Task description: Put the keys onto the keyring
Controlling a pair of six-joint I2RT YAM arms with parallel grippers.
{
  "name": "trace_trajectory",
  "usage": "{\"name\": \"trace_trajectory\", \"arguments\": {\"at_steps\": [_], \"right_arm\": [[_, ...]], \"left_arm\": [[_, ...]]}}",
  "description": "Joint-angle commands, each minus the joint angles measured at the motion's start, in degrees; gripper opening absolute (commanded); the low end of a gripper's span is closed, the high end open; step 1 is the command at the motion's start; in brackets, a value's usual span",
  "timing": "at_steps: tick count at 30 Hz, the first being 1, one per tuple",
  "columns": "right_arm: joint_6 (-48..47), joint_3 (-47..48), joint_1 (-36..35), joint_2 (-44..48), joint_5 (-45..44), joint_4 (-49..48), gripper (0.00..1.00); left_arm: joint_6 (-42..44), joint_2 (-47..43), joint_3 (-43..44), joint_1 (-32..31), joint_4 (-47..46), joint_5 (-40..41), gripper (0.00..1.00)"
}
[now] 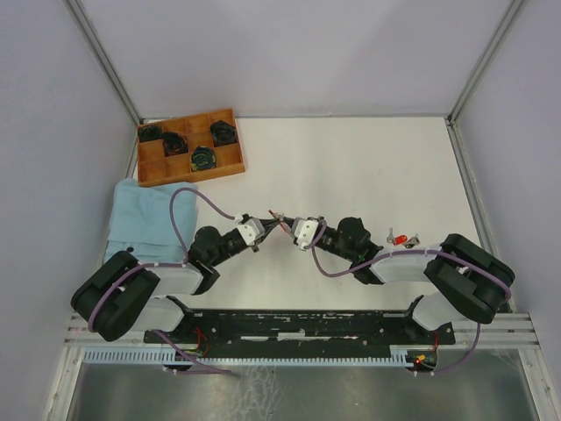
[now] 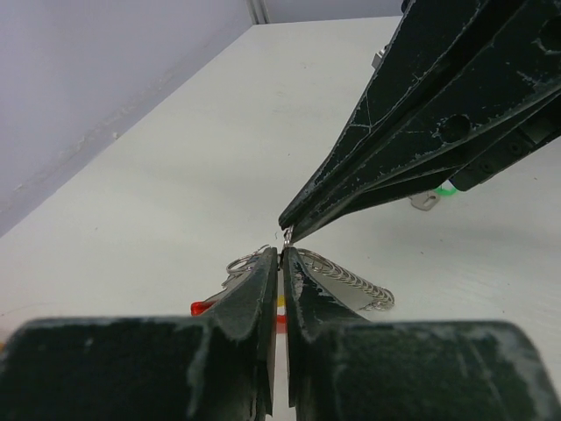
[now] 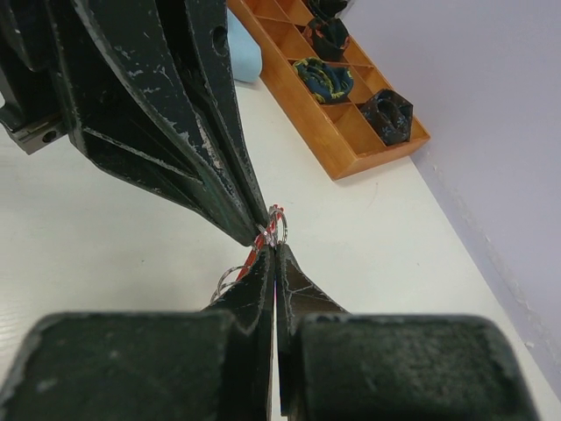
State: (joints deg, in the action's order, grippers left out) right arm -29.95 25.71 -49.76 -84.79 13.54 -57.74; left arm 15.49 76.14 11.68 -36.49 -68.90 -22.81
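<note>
A: Biggest first, quick.
B: Flat white table (image 1: 368,167). A light blue folded cloth (image 1: 140,219) lies behind the left jaws. A brown wooden compartment tray (image 1: 230,160) holding dark round coils (image 1: 203,160) sits out to their side, off the action.
A: Grippers?
B: The black two-finger left gripper (image 2: 281,256) and the black two-finger right gripper (image 3: 273,253) meet tip to tip, nearly head-on. The right jaws are clenched tight with a bit of silver wire at the tips, so I judge they are grasping the ring. The left jaws are nearly together, with only a thin slit and red showing in it. It looks like a pinch on the same thing, but I can't tell how firm.
A: Task thing?
B: The small silver metal keyring (image 3: 275,221), with its red loop strap, is right between both sets of tips. It lies crosswise to the left jaws: ring loops on one side, the short silver-grey chain (image 2: 351,281) on the other, up off the table.
A: Keys?
B: The small silver metal keys with coloured plastic heads (image 1: 400,239) are not at the jaws. They are well apart, behind the right jaws and beside the right forearm. A red head is clear, a green one peeks past the right fingers, and no blue one is seen.
A: What does the next move turn on?
B: My judgement: the right arm is far nearer the keys but is busy on the ring. One jaw set holds the ring while the other goes to fetch.
</note>
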Motion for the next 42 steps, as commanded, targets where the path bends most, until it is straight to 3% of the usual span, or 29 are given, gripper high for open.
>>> {"name": "trace_trajectory", "arguments": {"at_steps": [1,5,12,18,26,42], "right_arm": [[1.8,2.1,0.1,1.8,1.2,-1.0,0.01],[1.5,2.1,0.2,2.3,0.0,1.8,0.06],[-0.9,2.2,0.7,5.0,-2.6,8.5,0.24],[-3.2,5.6,3.2,11.5,0.4,24.0,0.30],[-4.3,10.3,4.2,12.1,7.0,32.7,0.29],[-6.2,13.1,4.6,7.8,9.0,30.3,0.29]], "left_arm": [[3.3,0.2,2.7,-0.1,-0.3,-1.4,0.07],[4.3,-2.4,4.0,-0.1,6.5,-1.0,0.03],[3.4,-7.2,12.0,-0.1,29.3,0.0,0.03],[2.6,-8.4,16.3,-0.2,39.0,0.5,0.03],[2.2,-8.8,18.9,-0.4,44.2,-0.1,0.03],[2.5,-11.4,22.8,-1.7,52.4,-0.9,0.03]]}}
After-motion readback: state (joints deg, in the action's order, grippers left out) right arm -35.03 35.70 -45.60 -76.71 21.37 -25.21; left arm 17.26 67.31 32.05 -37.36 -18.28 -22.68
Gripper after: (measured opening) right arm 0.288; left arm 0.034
